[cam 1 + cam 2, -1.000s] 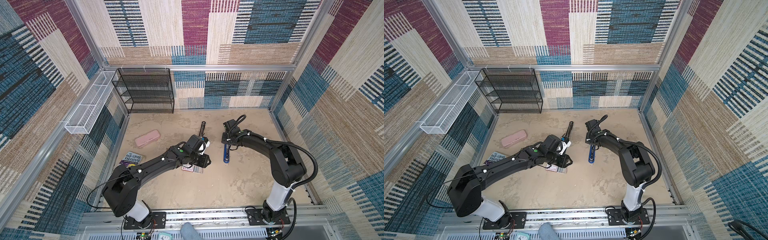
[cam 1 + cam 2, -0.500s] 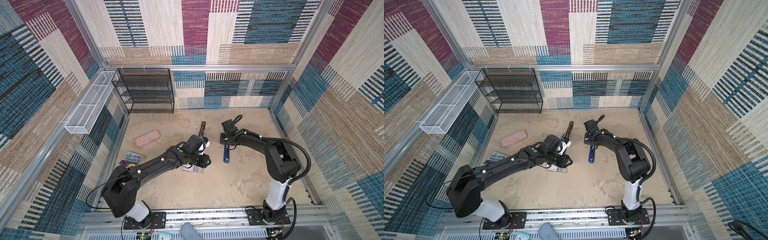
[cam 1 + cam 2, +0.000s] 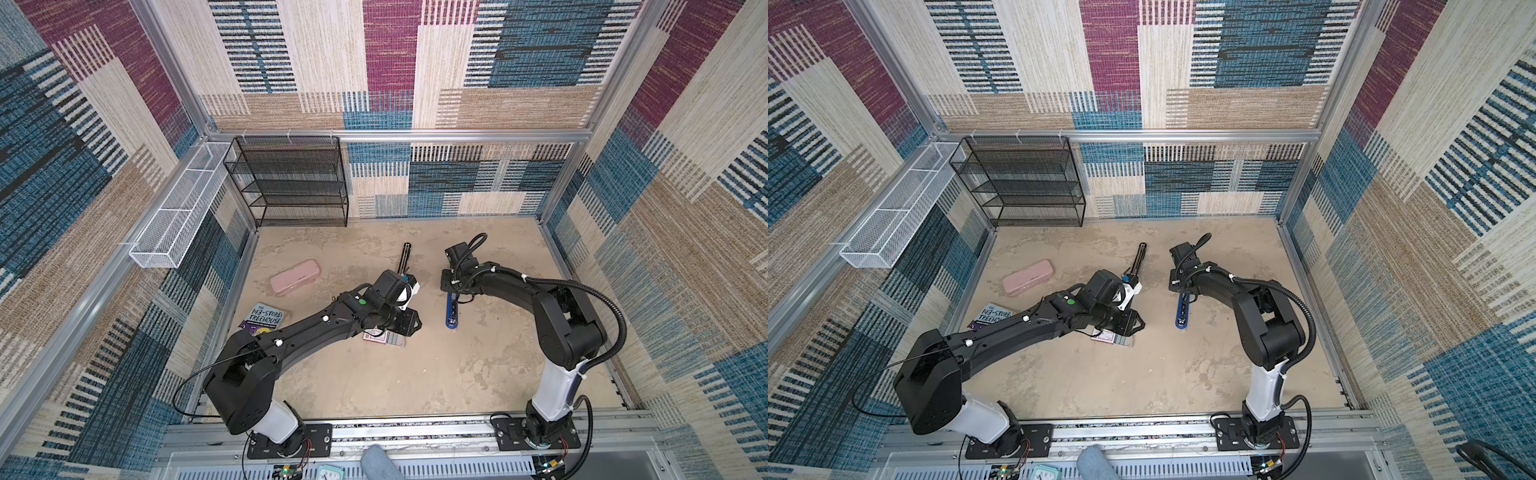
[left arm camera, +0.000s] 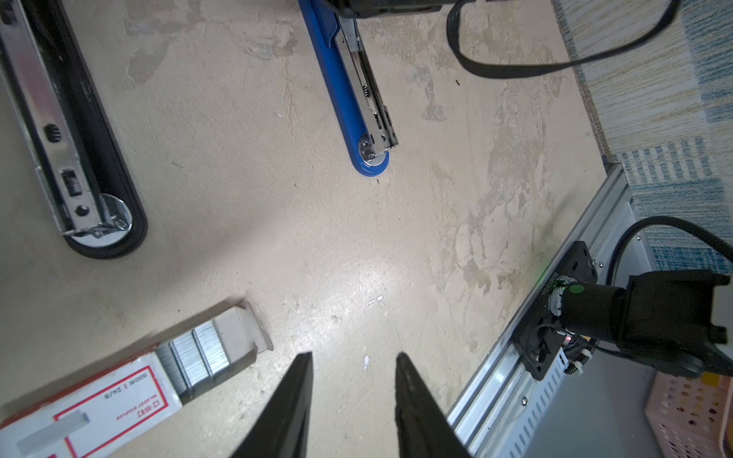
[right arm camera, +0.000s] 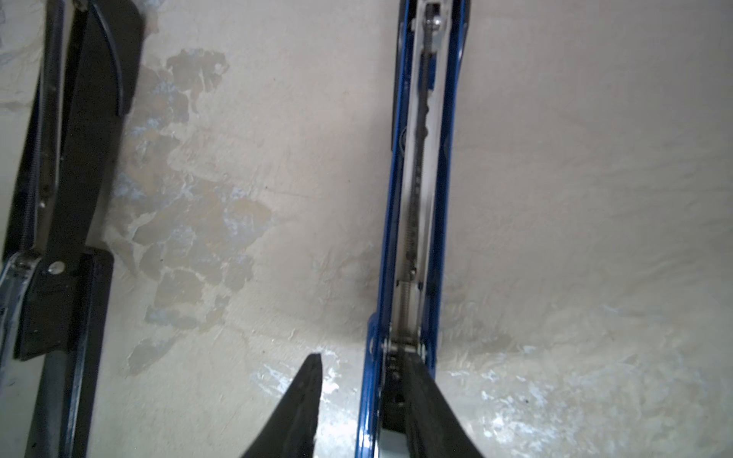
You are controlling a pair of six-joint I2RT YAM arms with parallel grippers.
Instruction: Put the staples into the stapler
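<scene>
Left gripper (image 4: 353,359) hangs spread and empty over bare counter (image 4: 317,246), just beside the staple box (image 4: 99,400); the box lies flat, its tray slid out toward the right arm's side, staples (image 4: 194,357) exposed; right gripper (image 5: 363,357) is spread, straddling one side wall at the hinge end of the blue stapler (image 3: 451,313); the stapler lies opened, long axis running far wall to near rail; free counter lies broad toward the near rail.
</scene>
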